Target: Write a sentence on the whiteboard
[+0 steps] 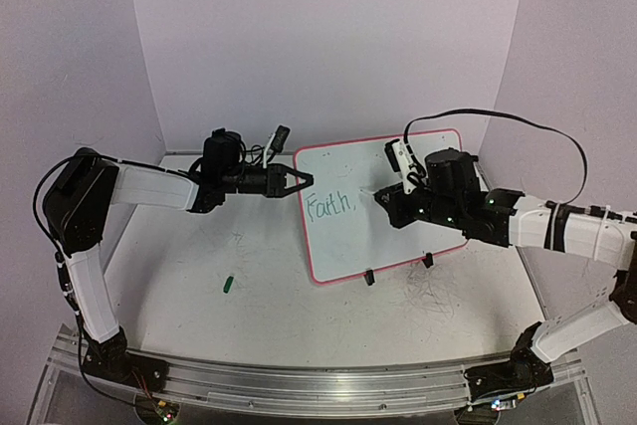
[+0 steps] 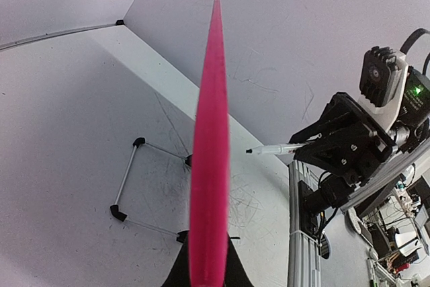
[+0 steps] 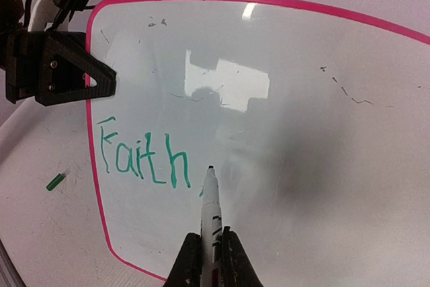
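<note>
The whiteboard (image 1: 348, 241), white with a pink-red frame, stands tilted on the table on two black clip feet. My left gripper (image 1: 299, 183) is shut on its left edge; in the left wrist view the pink frame (image 2: 209, 166) runs edge-on up from between the black fingers (image 2: 235, 267). My right gripper (image 3: 211, 253) is shut on a white marker (image 3: 211, 199). The marker's tip is held just off the board just right of the green word "Faith" (image 3: 141, 156), the only part of the sentence on the board. A small green stroke lies beside the tip.
A green marker cap (image 1: 228, 284) lies on the scuffed tabletop left of the board. A wire stand (image 2: 127, 179) props the board from behind. White walls close in the back and sides. A black cable (image 1: 518, 126) loops above the right arm.
</note>
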Robot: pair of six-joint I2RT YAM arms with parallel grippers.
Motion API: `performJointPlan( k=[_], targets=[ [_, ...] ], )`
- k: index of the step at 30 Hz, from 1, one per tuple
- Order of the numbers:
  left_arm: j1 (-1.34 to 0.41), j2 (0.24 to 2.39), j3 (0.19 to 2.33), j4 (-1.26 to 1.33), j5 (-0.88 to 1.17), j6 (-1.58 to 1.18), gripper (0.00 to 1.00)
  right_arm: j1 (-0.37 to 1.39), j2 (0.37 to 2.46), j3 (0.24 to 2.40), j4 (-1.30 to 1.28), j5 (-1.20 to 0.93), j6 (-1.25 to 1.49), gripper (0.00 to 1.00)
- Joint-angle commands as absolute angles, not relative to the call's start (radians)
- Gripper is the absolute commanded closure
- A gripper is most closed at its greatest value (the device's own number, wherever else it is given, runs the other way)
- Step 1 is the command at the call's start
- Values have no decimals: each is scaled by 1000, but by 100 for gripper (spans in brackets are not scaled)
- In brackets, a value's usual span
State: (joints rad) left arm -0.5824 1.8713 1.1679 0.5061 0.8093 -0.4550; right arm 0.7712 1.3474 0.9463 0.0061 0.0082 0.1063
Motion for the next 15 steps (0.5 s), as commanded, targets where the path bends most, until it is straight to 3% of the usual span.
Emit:
performJointPlan(
  k=[1, 15],
  targets=[
    [-569, 1881, 1198, 423, 759, -443, 100, 804, 1370, 974, 19, -16, 74, 100],
    [-580, 1860, 1186, 419, 721, -460, 100, 841, 1377, 986, 12, 96, 74, 100]
  ],
)
